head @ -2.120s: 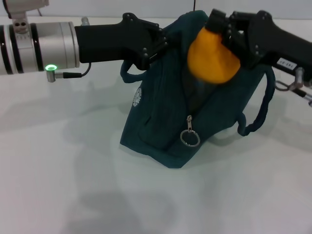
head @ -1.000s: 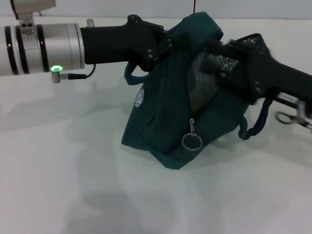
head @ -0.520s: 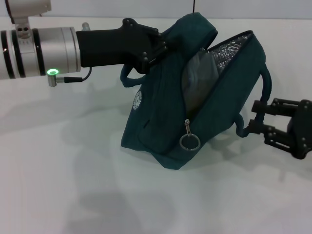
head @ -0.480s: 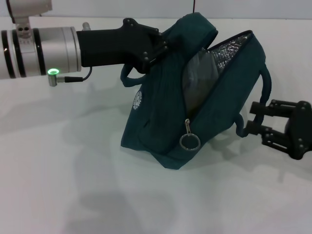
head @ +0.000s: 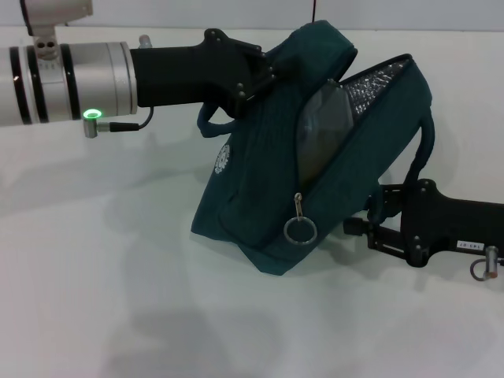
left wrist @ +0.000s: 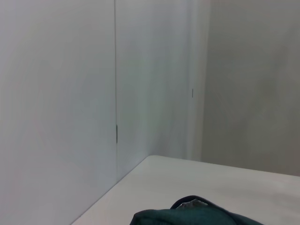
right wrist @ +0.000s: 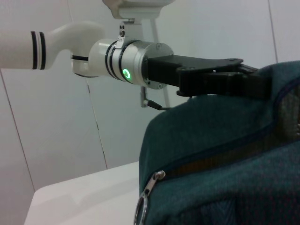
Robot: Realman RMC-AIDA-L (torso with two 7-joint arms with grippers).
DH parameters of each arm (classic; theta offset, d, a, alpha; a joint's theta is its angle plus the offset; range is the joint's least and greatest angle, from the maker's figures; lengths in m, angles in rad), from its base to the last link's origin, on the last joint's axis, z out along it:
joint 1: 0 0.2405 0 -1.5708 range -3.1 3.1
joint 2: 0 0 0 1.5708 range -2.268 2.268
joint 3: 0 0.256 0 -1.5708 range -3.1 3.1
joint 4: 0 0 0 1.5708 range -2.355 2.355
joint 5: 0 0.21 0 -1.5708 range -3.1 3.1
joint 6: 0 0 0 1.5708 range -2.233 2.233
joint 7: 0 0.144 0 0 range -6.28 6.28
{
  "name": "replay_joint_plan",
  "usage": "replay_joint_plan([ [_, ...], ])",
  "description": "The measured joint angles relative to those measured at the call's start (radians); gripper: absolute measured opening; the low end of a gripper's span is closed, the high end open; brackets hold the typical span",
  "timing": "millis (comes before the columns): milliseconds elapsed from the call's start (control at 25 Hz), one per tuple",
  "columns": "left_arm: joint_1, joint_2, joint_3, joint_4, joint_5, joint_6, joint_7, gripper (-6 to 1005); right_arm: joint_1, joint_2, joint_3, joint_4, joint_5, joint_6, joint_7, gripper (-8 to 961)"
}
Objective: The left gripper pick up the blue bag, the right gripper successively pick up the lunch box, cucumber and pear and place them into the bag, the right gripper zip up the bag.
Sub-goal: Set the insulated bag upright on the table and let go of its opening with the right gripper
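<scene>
Low beside the bag [head: 260, 189], our right gripper [head: 364, 220] sits fingers parted and empty, with the zip pull [head: 300, 229] just to its left and nearer than to our left gripper [head: 264, 75]. That one is clamped on the bag's top, holding it tilted, and the zip runs up and away from the pull, so we judge the closing stroke goes that way.

My left gripper [head: 256, 75] reaches across from left, arm level, raised, jaws clamped on blue bag [head: 260, 197] top edge. My right gripper [head: 370, 220] low by table, pointing left, jaws parted.
</scene>
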Motion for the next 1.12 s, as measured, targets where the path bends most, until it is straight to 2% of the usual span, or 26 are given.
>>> replay_joint_plan([
  [120,0.005,0.000,-0.002,0.000,0.000,-0.007,0.002,41,-0.019,-0.001,0.036,-0.013,0.008,-0.009,-0.006,342],
  [200,0.011,0.001,-0.006,0.000,0.000,-0.009,0.009,41,-0.050,0.007,0.098,-0.037,0.012,-0.018,-0.007,259],
  [240,0.016,0.001,-0.007,0.000,-0.003,-0.009,0.016,41,-0.050,0.007,0.098,-0.037,0.012,-0.018,-0.007,218],
  [280,0.022,0.001,-0.007,0.000,-0.009,-0.010,0.028,41,-0.095,0.021,0.177,-0.072,0.011,-0.031,-0.009,176],
  [320,0.028,0.000,-0.008,0.000,-0.015,-0.010,0.041,41,-0.108,0.025,0.203,-0.083,0.011,-0.038,-0.011,135],
  [400,0.043,0.000,-0.009,-0.006,-0.034,-0.010,0.074,41,-0.126,0.034,0.259,-0.094,0.015,-0.060,-0.022,122],
  [440,0.049,-0.001,-0.010,-0.017,-0.047,-0.009,0.098,42,-0.125,0.037,0.292,-0.093,0.037,-0.082,-0.033,115],
  [680,0.069,-0.001,-0.004,-0.135,-0.123,0.053,0.327,42,-0.087,0.036,0.320,-0.100,0.081,-0.085,-0.035,76],
  [960,0.100,-0.002,-0.003,-0.303,-0.258,0.132,0.594,42,-0.005,0.007,0.325,-0.081,0.076,-0.069,0.009,73],
  [1120,0.103,-0.004,-0.003,-0.381,-0.341,0.137,0.677,41,0.004,0.010,0.321,-0.058,0.056,-0.058,0.014,80],
])
